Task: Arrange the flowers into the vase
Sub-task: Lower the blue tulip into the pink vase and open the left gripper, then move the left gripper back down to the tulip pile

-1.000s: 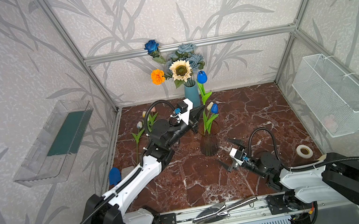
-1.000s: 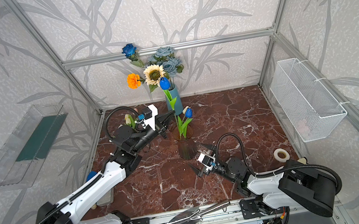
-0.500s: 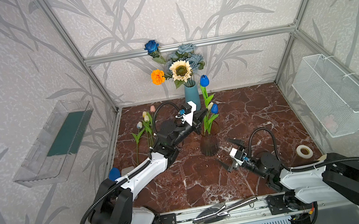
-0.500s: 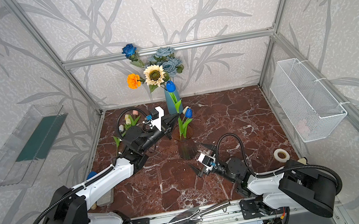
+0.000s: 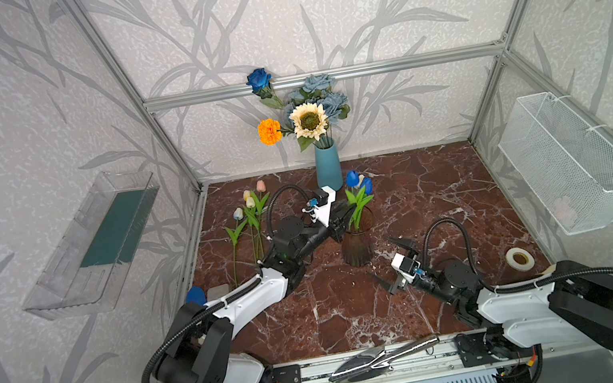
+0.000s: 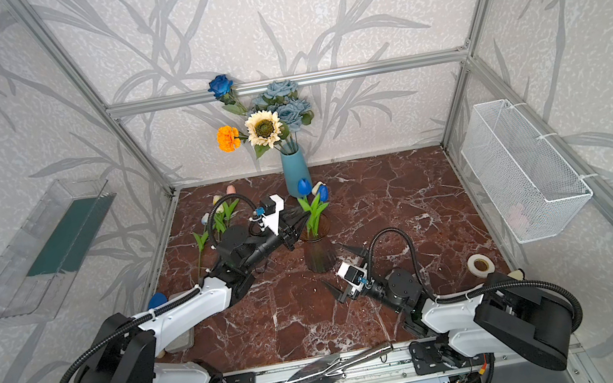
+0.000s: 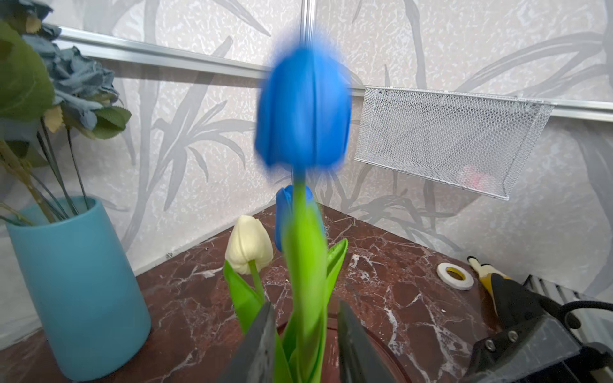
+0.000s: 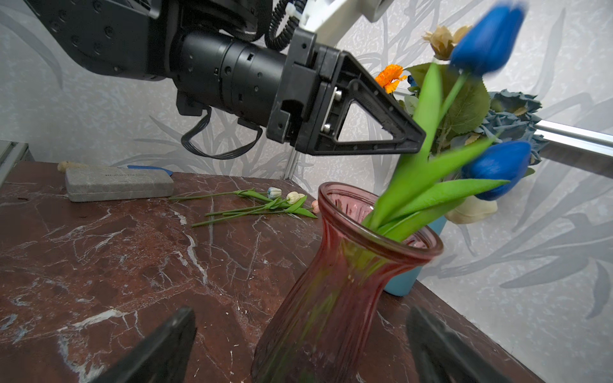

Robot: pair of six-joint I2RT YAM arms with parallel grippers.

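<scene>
Your arms (image 5: 255,298) wore white shells and black joints (image 5: 291,237), ribbed black cables (image 8: 279,26), triangular black pincer fingers (image 8: 365,126) with silver screws (image 8: 337,95).

Lab robot cell, aluminium frame (image 5: 401,63), wallpapered walls (image 5: 308,11)

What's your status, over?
Left gripper open around blue tulip stem in red glass vase. Right gripper open, beside vase. Loose small tulips lie on marble tabletop. Nothing blocking.

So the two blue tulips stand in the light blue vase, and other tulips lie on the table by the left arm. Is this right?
One thing is wrong: the blue tulips stand in the red glass vase, as the right wrist view shows. The other tulips do lie on the table by the left arm.
</scene>
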